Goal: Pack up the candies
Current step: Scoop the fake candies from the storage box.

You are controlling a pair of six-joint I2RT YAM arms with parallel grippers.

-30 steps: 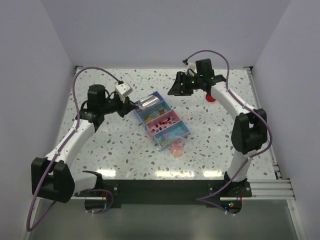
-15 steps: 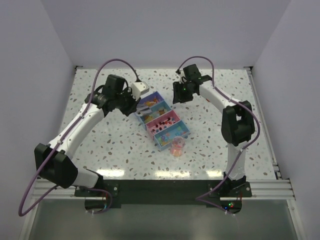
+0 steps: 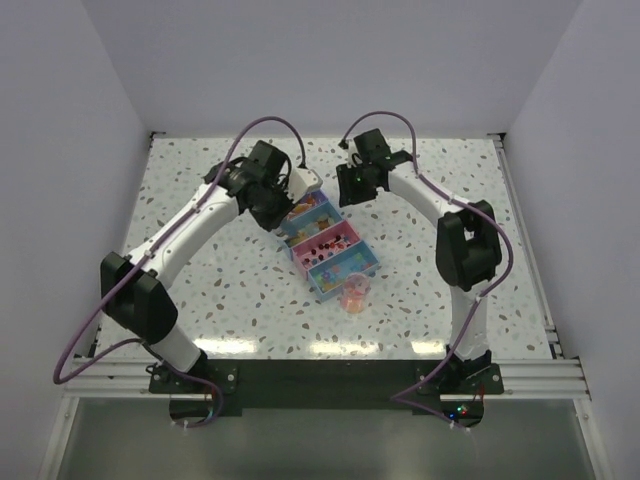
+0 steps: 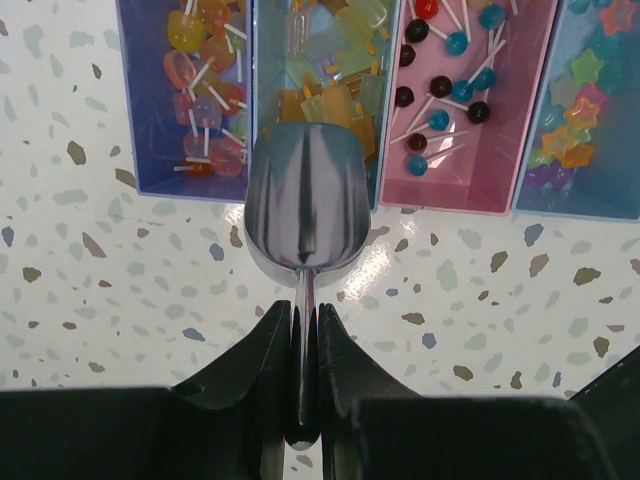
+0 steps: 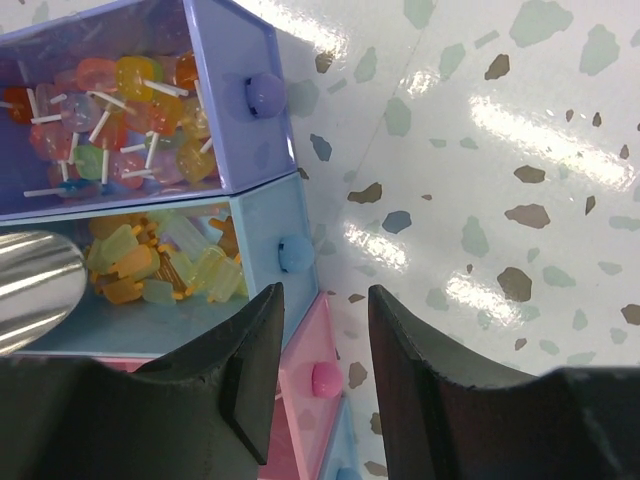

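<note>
Four open drawers [image 3: 330, 250] lie side by side and hold the candies. In the left wrist view they are purple [image 4: 200, 60], light blue [image 4: 330, 90], pink [image 4: 450, 80] and blue [image 4: 580, 90]. My left gripper [image 4: 303, 312] is shut on the thin handle of a metal scoop [image 4: 305, 210]. The scoop's empty bowl hovers over the near edge of the light blue drawer. My right gripper [image 5: 325, 295] is open above the drawer fronts. Its fingers straddle the pink drawer's knob [image 5: 326, 379] without touching it, and the light blue knob [image 5: 296, 253] lies just beyond.
A small clear cup [image 3: 353, 293] with orange and pink sweets stands on the speckled table just in front of the drawers. Both arms meet over the drawers' far end, left gripper [image 3: 285, 203] and right gripper [image 3: 348, 192] close together. White walls enclose the table.
The left arm still holds the scoop over the far drawers. The right arm has come down toward the drawer fronts.
</note>
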